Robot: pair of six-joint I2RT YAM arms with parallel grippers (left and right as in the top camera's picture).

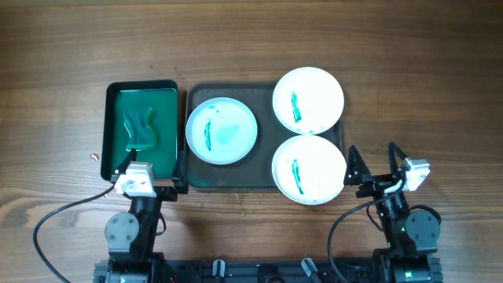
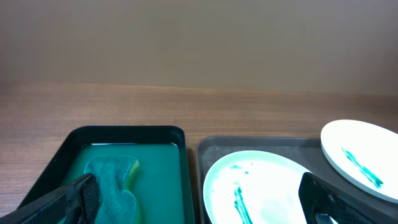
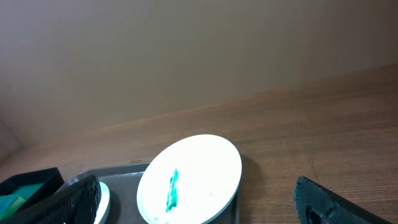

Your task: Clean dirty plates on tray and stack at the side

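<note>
both pairs of fingers stand spread wide and hold nothing. the left fingers (image 2: 68,199) hover over the near end of the small black tray (image 1: 108,126). its green cloth (image 1: 140,130) lies in green liquid just ahead. the right fingers (image 3: 323,202) hover over the bench (image 1: 440,94), just beside the near right plate (image 1: 308,169).

all three plates sit on the tray (image 1: 236,179), each streaked green. the left plate (image 1: 222,130) lies at the tray's left end. the far right plate (image 1: 308,99) and the near right plate overhang the rim.

caution: an overhanging plate is likely to tilt or slide off if you press its outer edge or brush it on approach. a careless descent of the left fingers may catch the small black tray's wall and slop liquid onto the bench.

clearance: the two trays sit almost touching, so do not enter between them. the two right plates also nearly touch. open bench lies to the right of the tray; that side looks suitable for the stack.
</note>
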